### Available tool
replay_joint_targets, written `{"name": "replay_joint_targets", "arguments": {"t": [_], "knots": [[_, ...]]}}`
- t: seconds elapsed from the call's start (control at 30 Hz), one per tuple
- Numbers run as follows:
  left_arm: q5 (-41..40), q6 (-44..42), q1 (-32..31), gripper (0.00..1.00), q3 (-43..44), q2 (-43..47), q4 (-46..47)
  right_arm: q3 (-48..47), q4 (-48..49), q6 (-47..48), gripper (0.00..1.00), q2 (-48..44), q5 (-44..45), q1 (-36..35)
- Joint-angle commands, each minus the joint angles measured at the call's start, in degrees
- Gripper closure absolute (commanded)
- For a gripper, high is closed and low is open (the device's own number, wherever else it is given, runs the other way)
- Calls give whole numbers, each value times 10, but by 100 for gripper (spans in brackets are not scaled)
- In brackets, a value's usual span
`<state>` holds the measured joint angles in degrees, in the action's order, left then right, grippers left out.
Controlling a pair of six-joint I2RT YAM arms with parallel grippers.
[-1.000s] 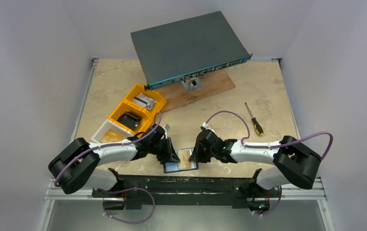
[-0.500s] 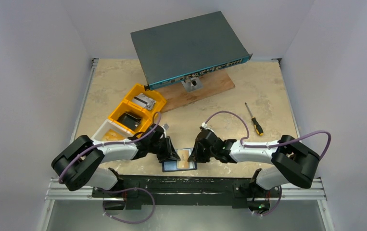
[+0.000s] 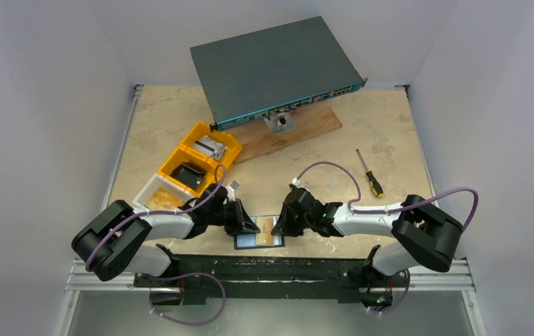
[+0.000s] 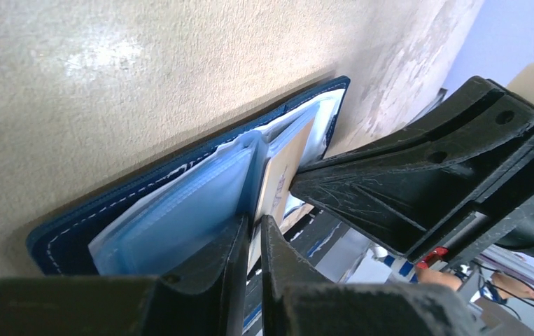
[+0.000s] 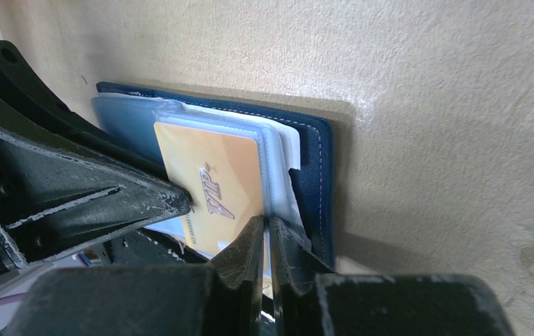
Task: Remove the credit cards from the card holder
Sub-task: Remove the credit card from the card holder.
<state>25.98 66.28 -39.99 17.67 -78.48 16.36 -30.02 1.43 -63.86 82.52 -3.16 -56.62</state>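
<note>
Gripping one card holder [image 5: 316, 175]: two claws [image 4: 255, 225] [image 5: 266, 227]

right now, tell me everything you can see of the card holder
The card holder is a small dark navy folding wallet with pale stitching along its edge. It lies open and flat on the beige table, near the table's front edge. Pale clear sleeves fan up from it; one holds an orange-yellow card lettered VIP. The left gripper and right gripper, both nearly closed, meet the sleeves from opposite sides; whether either pinches one is unclear.
</note>
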Motion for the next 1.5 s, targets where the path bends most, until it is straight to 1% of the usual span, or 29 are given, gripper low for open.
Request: {"name": "replay_joint_targets", "arguments": {"t": [0.0,0.1,0.13,0.27,0.43,0.5,0.6,0.77,0.87,0.97,1.17,1.2,1.23,1.33,1.4,1.47], "knots": [[53,32,13,92,-6,20,119,23,-79,13,95,49,22,-4],[75,47,13,92,-11,3,162,22,-75,13,96,56,21,-4],[84,53,13,93,-15,-9,195,22,-74,13,95,58,21,-5],[106,76,13,90,-21,-54,270,20,-66,15,96,68,17,-4],[112,78,12,87,-19,-86,282,15,-68,18,94,69,20,-4],[111,79,12,89,-19,-84,280,15,-68,18,93,72,21,-4],[111,79,12,100,-18,-71,266,20,-67,14,93,78,22,-4],[110,65,15,100,-18,-25,210,31,-66,13,96,78,23,8],[107,38,20,100,-9,11,136,36,-65,15,100,79,24,16],[102,12,27,100,-4,39,87,38,-66,19,100,80,24,22],[101,-2,31,100,-3,52,62,36,-66,22,100,84,25,26],[101,-2,32,99,-4,51,62,36,-66,23,100,84,25,26],[101,-1,32,93,-6,52,63,36,-65,23,100,85,24,27],[103,3,32,89,-10,52,76,37,-64,23,100,86,23,27],[103,8,32,84,-10,56,81,37,-64,24,100,86,22,27],[102,8,32,80,-10,62,81,37,-63,24,100,85,23,27]]}}
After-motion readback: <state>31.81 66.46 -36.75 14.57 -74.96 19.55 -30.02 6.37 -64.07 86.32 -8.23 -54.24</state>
